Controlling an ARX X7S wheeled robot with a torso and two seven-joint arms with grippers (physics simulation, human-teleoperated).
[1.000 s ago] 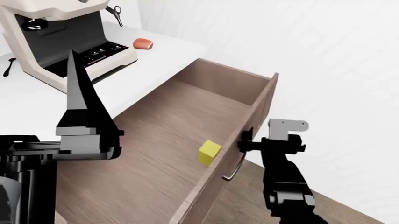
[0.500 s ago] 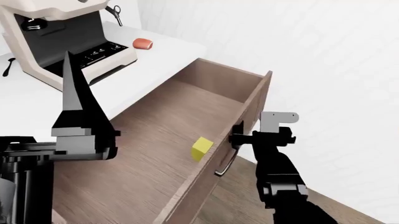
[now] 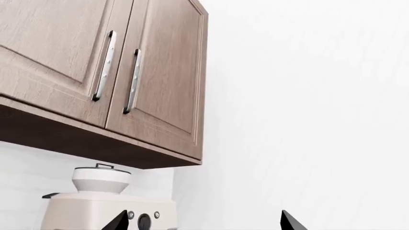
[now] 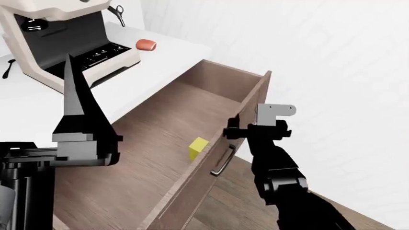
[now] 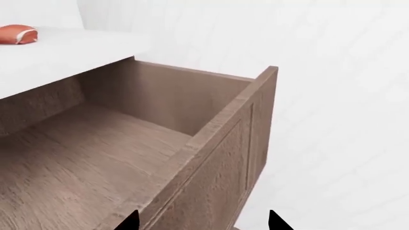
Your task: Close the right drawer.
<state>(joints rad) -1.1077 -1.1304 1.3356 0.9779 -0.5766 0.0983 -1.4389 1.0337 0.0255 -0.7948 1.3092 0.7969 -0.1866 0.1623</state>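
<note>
The right drawer [image 4: 166, 139] stands open, a long brown wood-grain box under the white counter. Its recessed front panel [image 5: 217, 167] carries a dark bar handle [image 4: 222, 163]. A small yellow block [image 4: 198, 148] lies inside near the front. My right gripper [image 4: 235, 131] is open at the panel's top edge, just above the handle; in the right wrist view its open jaws [image 5: 202, 221] are both on the panel's outer side. My left gripper [image 4: 75, 96] is raised over the counter, open and holding nothing, and in the left wrist view [image 3: 203, 223] it points up at the wall.
A cream coffee machine [image 4: 64, 43] and a small red object [image 4: 147, 45] sit on the white counter [image 4: 166, 62]. Wall cabinets [image 3: 96, 72] hang above. A white wall [image 4: 332, 96] runs close along the drawer's right side, with wood floor [image 4: 236, 206] below.
The drawer front and its handle have shifted left, toward the cabinet, together with my right gripper against the panel. The yellow block moved with the drawer. The left arm is nearly still.
</note>
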